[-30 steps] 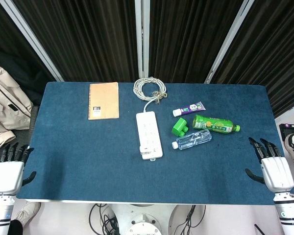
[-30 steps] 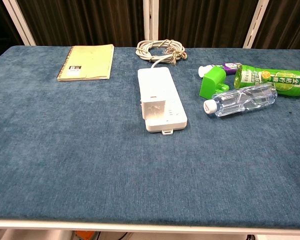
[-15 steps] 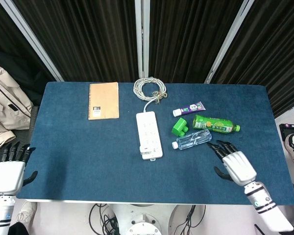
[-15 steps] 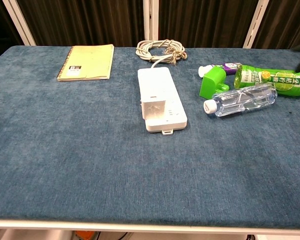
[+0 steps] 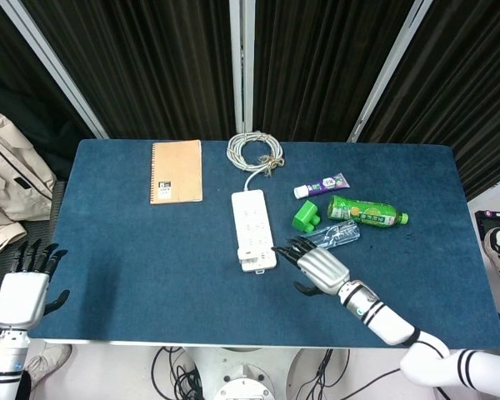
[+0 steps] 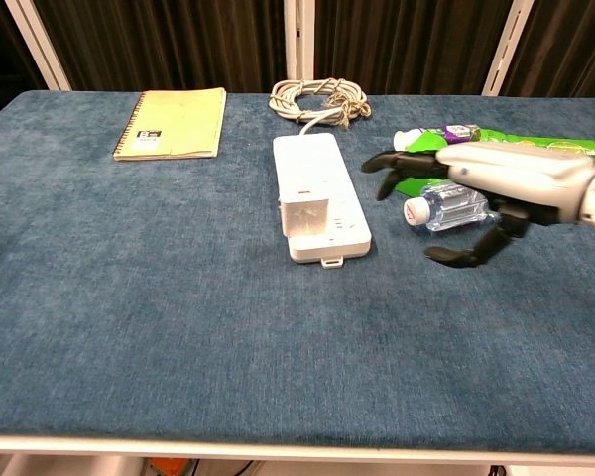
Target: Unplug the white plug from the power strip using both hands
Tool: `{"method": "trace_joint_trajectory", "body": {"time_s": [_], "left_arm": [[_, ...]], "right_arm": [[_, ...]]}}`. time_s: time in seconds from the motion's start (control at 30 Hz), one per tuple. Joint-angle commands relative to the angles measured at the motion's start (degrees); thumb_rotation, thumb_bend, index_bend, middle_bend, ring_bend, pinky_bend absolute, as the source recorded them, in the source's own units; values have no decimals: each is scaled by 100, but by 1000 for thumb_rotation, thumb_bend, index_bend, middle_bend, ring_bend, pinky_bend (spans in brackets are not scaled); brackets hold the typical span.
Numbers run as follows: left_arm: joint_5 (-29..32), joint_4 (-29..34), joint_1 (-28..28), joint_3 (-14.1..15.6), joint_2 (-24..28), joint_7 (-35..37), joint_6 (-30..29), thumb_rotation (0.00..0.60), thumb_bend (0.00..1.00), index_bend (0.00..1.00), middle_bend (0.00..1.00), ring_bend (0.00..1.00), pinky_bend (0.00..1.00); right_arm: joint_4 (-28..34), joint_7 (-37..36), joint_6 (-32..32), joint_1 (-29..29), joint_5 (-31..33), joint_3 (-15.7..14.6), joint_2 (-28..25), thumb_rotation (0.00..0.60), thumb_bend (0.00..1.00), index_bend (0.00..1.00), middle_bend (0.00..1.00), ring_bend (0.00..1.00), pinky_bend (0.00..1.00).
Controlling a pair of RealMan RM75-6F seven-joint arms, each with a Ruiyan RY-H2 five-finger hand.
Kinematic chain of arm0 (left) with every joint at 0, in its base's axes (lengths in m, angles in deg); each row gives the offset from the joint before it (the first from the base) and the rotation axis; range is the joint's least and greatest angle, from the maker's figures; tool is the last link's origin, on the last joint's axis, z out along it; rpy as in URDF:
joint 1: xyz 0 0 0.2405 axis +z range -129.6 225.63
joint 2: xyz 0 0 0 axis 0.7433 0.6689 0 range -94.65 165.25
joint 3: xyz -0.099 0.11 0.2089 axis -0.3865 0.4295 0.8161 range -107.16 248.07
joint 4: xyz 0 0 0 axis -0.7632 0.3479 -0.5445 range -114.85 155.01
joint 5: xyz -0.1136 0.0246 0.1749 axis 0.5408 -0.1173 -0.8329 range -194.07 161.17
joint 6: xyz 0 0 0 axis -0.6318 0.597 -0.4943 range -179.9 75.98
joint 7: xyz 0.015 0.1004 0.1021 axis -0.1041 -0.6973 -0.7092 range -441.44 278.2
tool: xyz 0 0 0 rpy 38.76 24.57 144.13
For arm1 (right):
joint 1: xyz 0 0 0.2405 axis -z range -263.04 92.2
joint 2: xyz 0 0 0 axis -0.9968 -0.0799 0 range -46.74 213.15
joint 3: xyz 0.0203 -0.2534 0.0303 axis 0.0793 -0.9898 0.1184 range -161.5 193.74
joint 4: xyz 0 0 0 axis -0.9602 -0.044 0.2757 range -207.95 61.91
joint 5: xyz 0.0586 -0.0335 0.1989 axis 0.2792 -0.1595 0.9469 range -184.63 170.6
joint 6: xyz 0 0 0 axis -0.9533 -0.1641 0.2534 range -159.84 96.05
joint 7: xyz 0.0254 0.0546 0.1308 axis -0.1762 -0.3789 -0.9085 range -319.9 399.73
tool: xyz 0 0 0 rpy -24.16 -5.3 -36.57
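A white power strip (image 5: 253, 227) (image 6: 317, 190) lies lengthwise in the middle of the blue table, its cord coiled (image 5: 255, 152) (image 6: 318, 99) at the far edge. A white plug (image 5: 249, 261) (image 6: 305, 213) sits in the strip's near end. My right hand (image 5: 315, 267) (image 6: 476, 178) hovers open just right of the strip's near end, fingers spread and pointing toward it, touching nothing. My left hand (image 5: 23, 289) is open off the table's near left corner, far from the strip, and shows only in the head view.
A clear water bottle (image 5: 332, 237) (image 6: 453, 207), a green bottle (image 5: 367, 212) (image 6: 565, 151), a green cap-shaped block (image 5: 305, 217) and a purple tube (image 5: 321, 186) (image 6: 436, 133) lie right of the strip, under and behind my right hand. A tan notebook (image 5: 176, 171) (image 6: 173, 123) lies at the far left.
My right hand has swept left from the table's right edge across the table to just beside the strip's near end. The left hand has barely moved.
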Motion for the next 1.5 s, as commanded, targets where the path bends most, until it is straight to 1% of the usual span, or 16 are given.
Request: {"method": "trace_joint_trajectory", "body": {"time_s": [0.03,0.23,0.47,0.67,0.87,1.0,1.13,1.2,1.27,1.33,1.4,1.5], "left_arm": [[6,-13,-1,-7,0,10,-4,600,178,201,138,25,32],[14,-49,-13,3,-8,61,33,600,178,201,138,25,32],[-3,-103,-6,9,-20,126,13,600,178,201,138,25,32],[-21,-164,-7,23,-37,193,19,600,178,201,138,25,32],[3,-220,-22,11,-56,260,49,600,178,201,138,25,32],[-79,-234,-56,17,-56,270,44,600,178,201,138,25,32],[-130,-229,-105,-2,-39,270,56,600,178,201,138,25,32],[-144,-225,-145,-19,-31,272,89,600,178,201,138,25,32],[-179,-211,-218,-47,-11,279,145,600,178,201,138,25,32],[-233,-197,-335,-88,30,328,245,600,178,201,139,25,32],[-265,-171,-465,-135,81,363,376,600,178,201,138,25,33],[-311,-117,-724,-242,130,400,620,600,178,201,138,25,38]], "right_arm": [[-225,-155,117,-207,66,78,250,600,305,11,176,57,67],[-435,-244,264,-448,106,2,534,600,306,10,176,57,62],[-324,-370,213,-624,-66,-147,743,600,306,10,176,57,62],[-400,-243,226,-941,-118,-7,1095,600,306,10,176,57,53],[-399,-4,331,-1241,21,176,1359,600,306,9,171,57,42],[-102,95,153,-1161,-46,30,1125,600,306,8,170,57,42],[297,224,-154,-889,-99,-232,570,600,306,8,170,57,41],[388,286,-311,-771,-86,-288,356,600,308,7,171,57,41],[426,281,-431,-676,28,-266,136,600,319,6,172,57,41],[401,340,-437,-666,189,-177,-44,600,326,5,171,57,41],[345,435,-315,-726,369,-87,-158,600,327,5,160,46,42],[176,574,66,-953,730,101,-220,600,346,28,135,11,22]]}}
